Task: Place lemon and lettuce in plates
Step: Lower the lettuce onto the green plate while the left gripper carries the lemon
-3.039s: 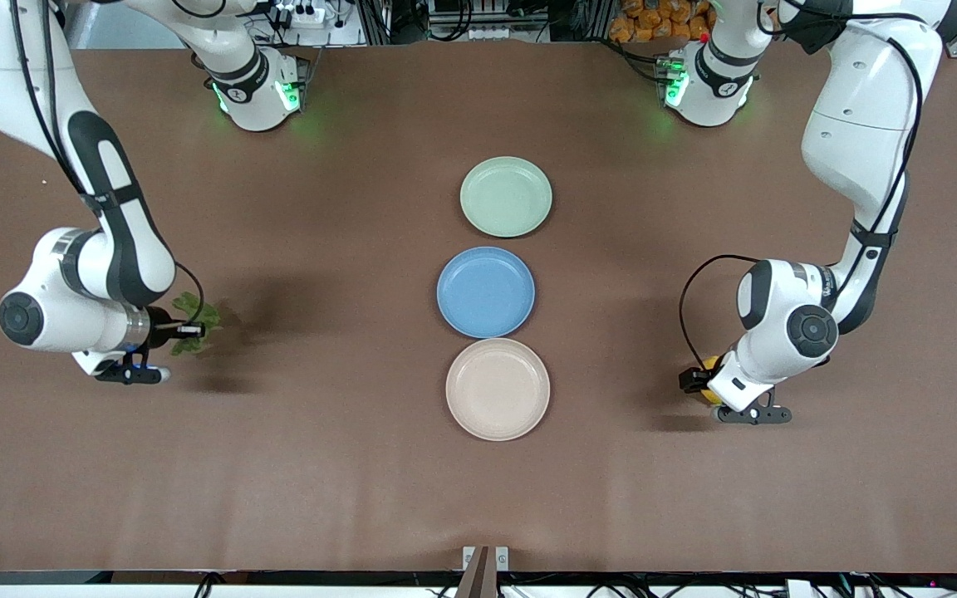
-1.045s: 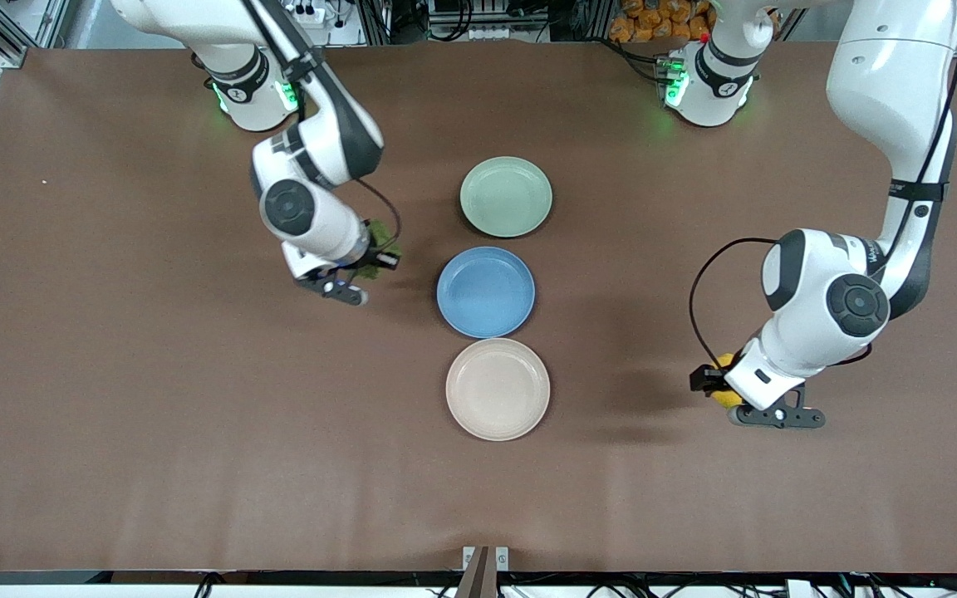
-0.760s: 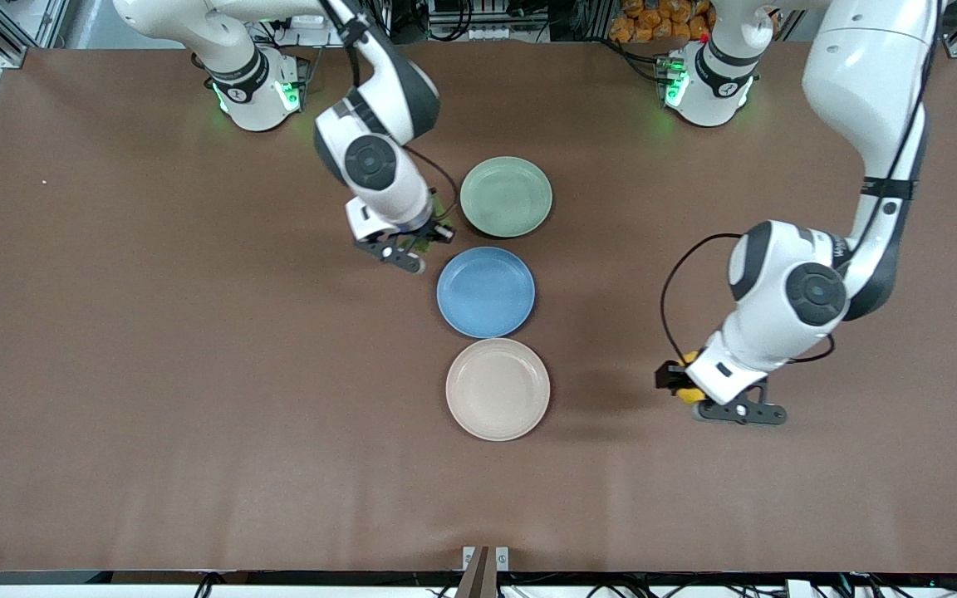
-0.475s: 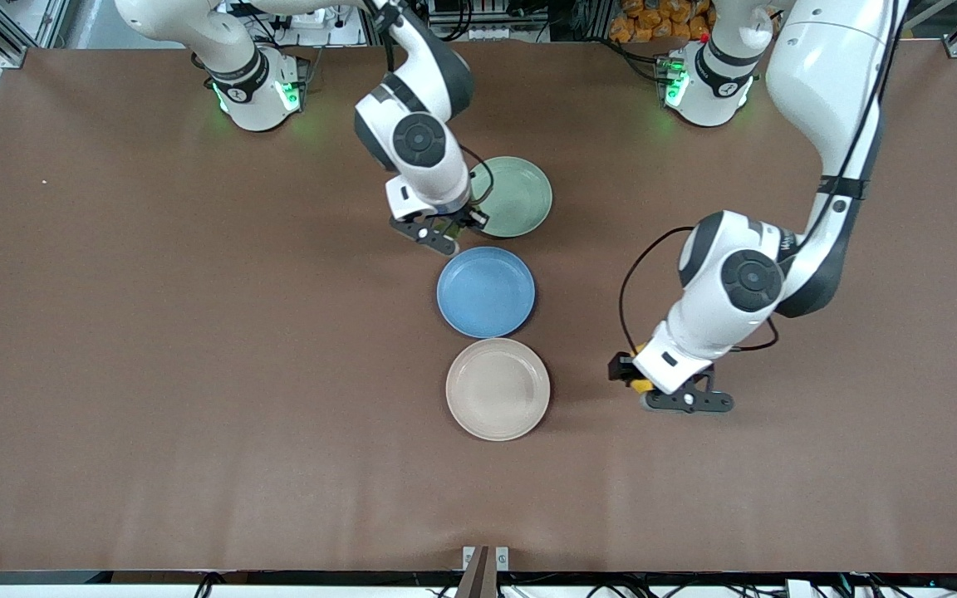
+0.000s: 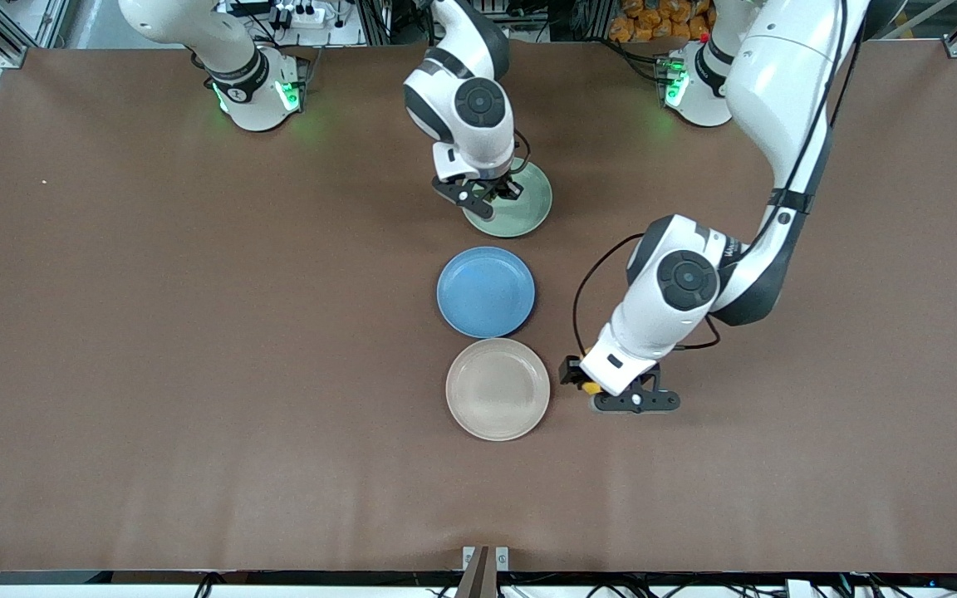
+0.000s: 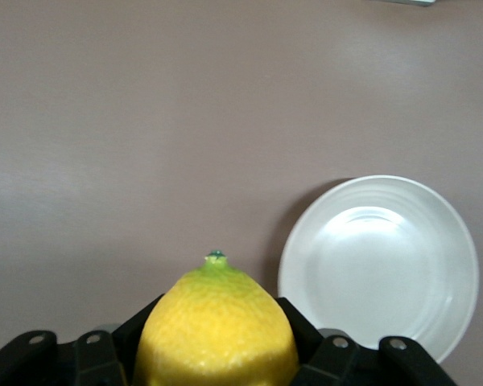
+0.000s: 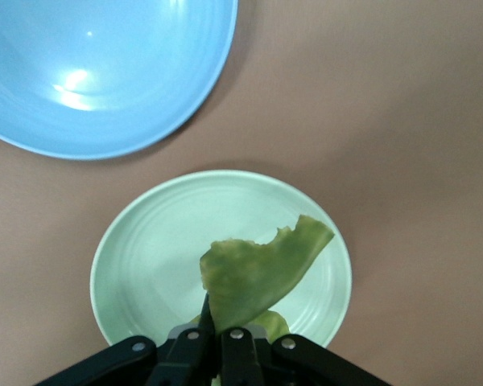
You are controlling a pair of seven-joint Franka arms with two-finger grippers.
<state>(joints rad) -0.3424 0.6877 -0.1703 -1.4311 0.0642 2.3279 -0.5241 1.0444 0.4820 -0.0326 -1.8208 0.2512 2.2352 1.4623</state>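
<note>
Three round plates lie in a row on the table: one pale green plate (image 5: pixel 520 208) under the right gripper (image 5: pixel 495 193), one blue plate (image 5: pixel 485 291), one beige plate (image 5: pixel 498 389) just beside the left gripper (image 5: pixel 582 384). There is one lemon (image 6: pixel 216 330) between the left gripper's fingers and one lettuce (image 7: pixel 258 273) leaf pinched in the right gripper's.

Brown table (image 5: pixel 196 374); cables, orange items (image 5: pixel 653 21) along its edge.

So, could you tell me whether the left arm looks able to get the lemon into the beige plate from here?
Probably yes: the left gripper holds the lemon just beside the beige plate, which lies bare with nothing between them.
</note>
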